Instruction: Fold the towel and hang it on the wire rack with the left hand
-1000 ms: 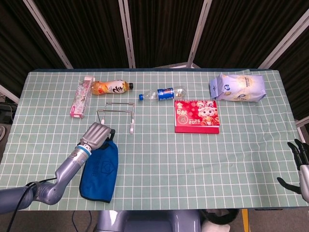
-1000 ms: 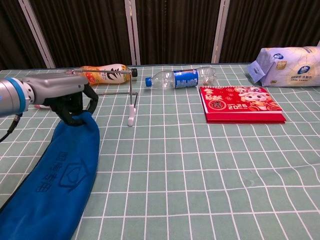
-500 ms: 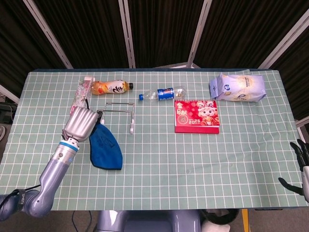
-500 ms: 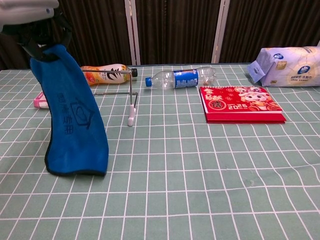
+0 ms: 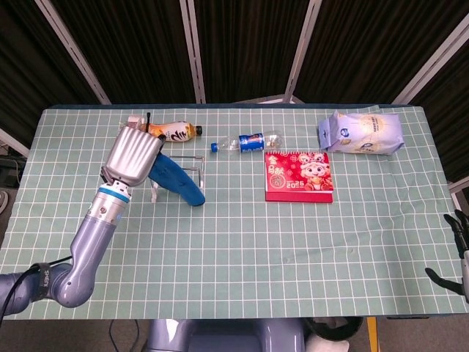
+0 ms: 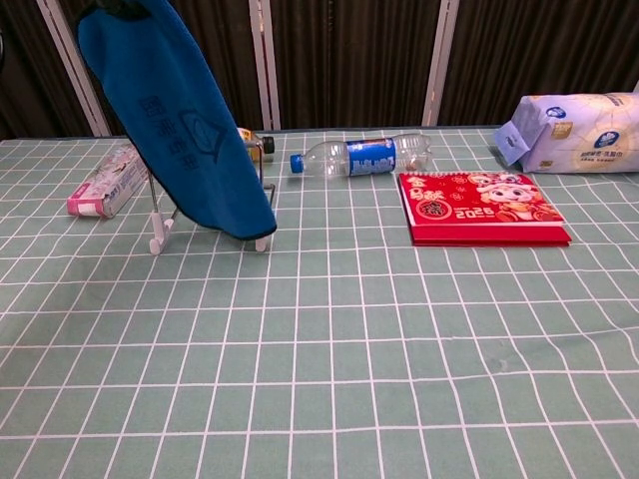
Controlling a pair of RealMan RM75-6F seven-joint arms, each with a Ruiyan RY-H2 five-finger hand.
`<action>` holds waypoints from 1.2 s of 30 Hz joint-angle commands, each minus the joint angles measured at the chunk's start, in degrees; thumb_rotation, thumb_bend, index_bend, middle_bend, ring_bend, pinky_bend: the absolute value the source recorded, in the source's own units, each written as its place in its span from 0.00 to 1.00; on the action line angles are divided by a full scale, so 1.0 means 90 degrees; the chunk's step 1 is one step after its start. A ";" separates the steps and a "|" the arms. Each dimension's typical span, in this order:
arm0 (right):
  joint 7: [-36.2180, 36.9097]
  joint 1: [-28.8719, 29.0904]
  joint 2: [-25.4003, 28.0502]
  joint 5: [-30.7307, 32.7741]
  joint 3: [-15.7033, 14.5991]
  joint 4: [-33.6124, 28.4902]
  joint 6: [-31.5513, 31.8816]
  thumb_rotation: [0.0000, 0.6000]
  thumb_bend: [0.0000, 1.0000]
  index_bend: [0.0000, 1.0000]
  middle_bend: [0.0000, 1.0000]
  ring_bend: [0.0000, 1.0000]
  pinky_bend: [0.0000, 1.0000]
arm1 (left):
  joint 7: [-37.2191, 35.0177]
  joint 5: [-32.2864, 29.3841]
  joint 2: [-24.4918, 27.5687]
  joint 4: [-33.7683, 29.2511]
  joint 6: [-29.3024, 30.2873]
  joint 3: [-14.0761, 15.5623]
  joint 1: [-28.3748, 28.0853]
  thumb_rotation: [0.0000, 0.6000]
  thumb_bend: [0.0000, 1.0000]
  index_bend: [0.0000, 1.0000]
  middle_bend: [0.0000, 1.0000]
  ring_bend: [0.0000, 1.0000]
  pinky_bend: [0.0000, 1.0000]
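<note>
The blue folded towel (image 5: 176, 180) (image 6: 180, 120) hangs in the air from my left hand (image 5: 133, 157), which grips its top end. The hand is mostly above the top of the chest view and only its fingertips show there. The towel's lower end swings down toward the near right foot of the wire rack (image 5: 198, 170) (image 6: 262, 205), in front of the rack's top bar. I cannot tell whether it touches the rack. My right hand (image 5: 458, 253) shows at the table's right edge with fingers spread and nothing in it.
Behind the rack lie a pink box (image 6: 108, 183), an orange drink bottle (image 5: 176, 131) and a clear water bottle (image 5: 249, 141) (image 6: 361, 156). A red calendar (image 5: 298, 177) (image 6: 479, 207) lies at centre right, with a pale blue bag (image 5: 360, 133) (image 6: 574, 120) behind it.
My left hand has lifted the towel off the table and carried it up and away toward the rack. The towel now hangs over the rack area instead of lying flat.
</note>
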 commanded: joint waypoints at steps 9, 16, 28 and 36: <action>-0.0001 0.0008 -0.0007 0.0084 0.0026 0.0020 -0.0046 1.00 0.00 0.16 0.00 0.00 0.00 | 0.0553 -0.0553 0.0178 0.0472 -0.0396 0.0048 -0.0560 1.00 0.78 0.85 0.98 0.90 1.00; -0.0053 0.0039 -0.0030 0.0135 0.0035 0.0032 -0.0120 1.00 0.00 0.18 0.00 0.00 0.00 | 0.0414 -0.0251 0.0212 0.1024 -0.0853 0.0195 -0.0765 1.00 0.78 0.86 0.97 0.90 1.00; -0.0233 0.0106 -0.0112 0.0311 0.0073 0.0051 -0.0276 1.00 0.00 0.18 0.00 0.00 0.00 | 0.0098 -0.0021 -0.0359 0.2345 -0.1698 0.0455 -0.1222 1.00 0.77 0.86 0.97 0.89 1.00; -0.0338 0.0124 -0.0170 0.0335 0.0085 0.0060 -0.0284 1.00 0.00 0.19 0.00 0.00 0.00 | -0.0210 -0.0128 -0.0940 0.3341 -0.2047 0.0552 -0.1415 1.00 0.78 0.87 0.97 0.88 1.00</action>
